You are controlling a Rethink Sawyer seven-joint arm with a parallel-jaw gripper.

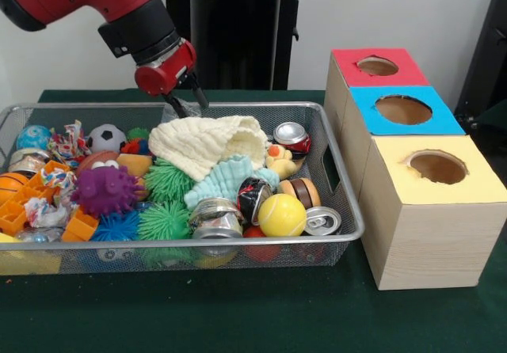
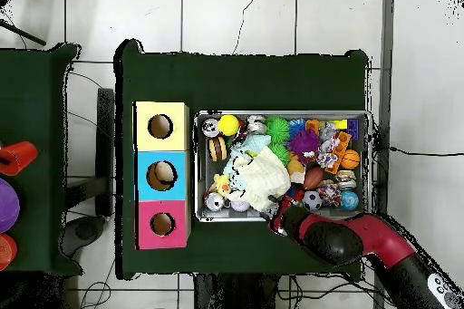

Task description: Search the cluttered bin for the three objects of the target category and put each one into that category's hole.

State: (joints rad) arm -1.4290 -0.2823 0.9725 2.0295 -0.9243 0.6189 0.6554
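Note:
The silver wire-mesh bin (image 1: 238,242) is full of toys, cans and a cloth; it also shows in the overhead view (image 2: 282,113). My gripper (image 1: 188,109) hangs at the bin's far rim, just behind the cream cloth, and it shows in the overhead view (image 2: 277,217) too. Its jaws stand apart, open. A small piece of clear glinting plastic film (image 1: 187,106) shows between the tips at rim level. I cannot pick out other film pieces in the clutter. The blue-topped box's hole (image 1: 403,109) is to the right of the bin; from above this hole (image 2: 161,175) shows something pale inside.
A red-topped box (image 1: 377,66) and a yellow-topped box (image 1: 437,167) flank the blue one. In the bin lie a cream cloth (image 1: 207,141), silver cans (image 1: 215,214), a yellow ball (image 1: 281,214), a purple spiky ball (image 1: 105,189) and orange blocks (image 1: 16,210).

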